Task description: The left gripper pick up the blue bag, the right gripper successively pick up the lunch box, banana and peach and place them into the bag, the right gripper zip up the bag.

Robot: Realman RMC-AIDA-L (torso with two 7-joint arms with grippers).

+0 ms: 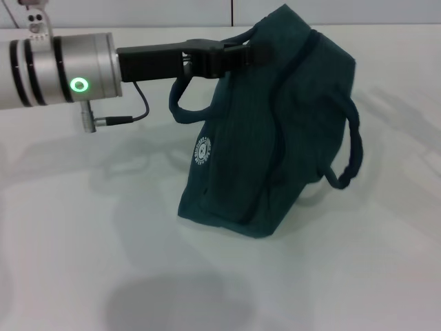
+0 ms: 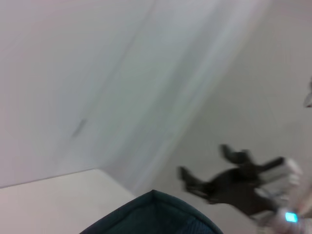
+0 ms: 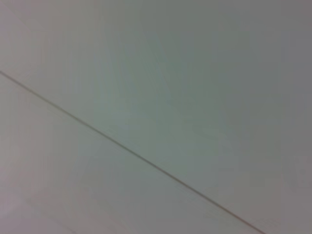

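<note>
Left arm reaching in horizontally from left side of head view, silver wrist showing green ring light, thin black cable hanging under wrist. Left gripper (image 1: 238,52) extending level toward right, black fingers closing on top edge of blue bag (image 1: 275,138) near its handle, holding it. Right gripper (image 2: 204,170) appearing only in left wrist view, far off, raised in air, two fingers spread apart, holding nothing. Right arm not showing in head view.
</note>
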